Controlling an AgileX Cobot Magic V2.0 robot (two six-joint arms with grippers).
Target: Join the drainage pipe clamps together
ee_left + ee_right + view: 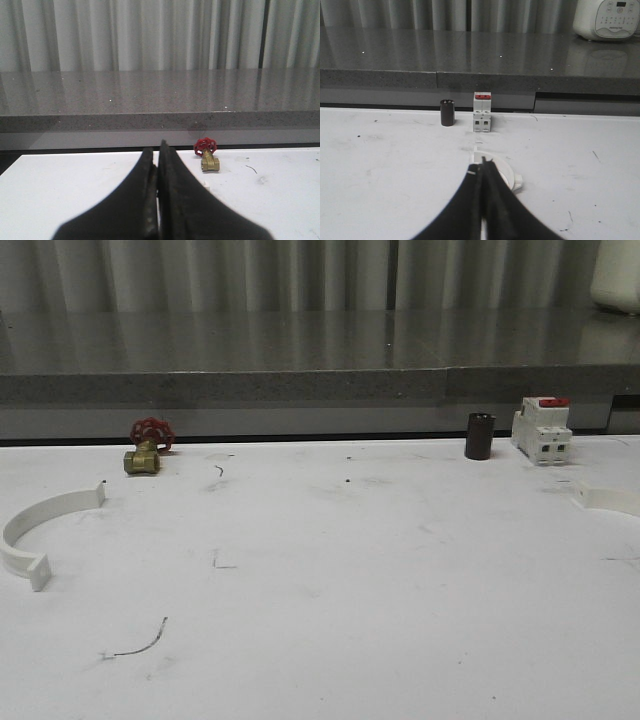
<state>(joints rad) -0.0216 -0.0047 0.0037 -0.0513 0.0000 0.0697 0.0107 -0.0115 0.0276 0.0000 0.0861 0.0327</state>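
White clamp halves [40, 525] on white table [330, 600] (brass valve [143, 458], red handwheel).

The front camera looks forward over the white table [330, 590] toward the grey counter [300, 365]. Both wrist cameras sit low, facing the same way. The left shares the red-handled valve [206, 153], the right the breaker [482, 111] and black cylinder [447, 112].

A brass valve [142, 460], black cylinder [479, 436] and white breaker [541, 430] stand on the table [330, 580].
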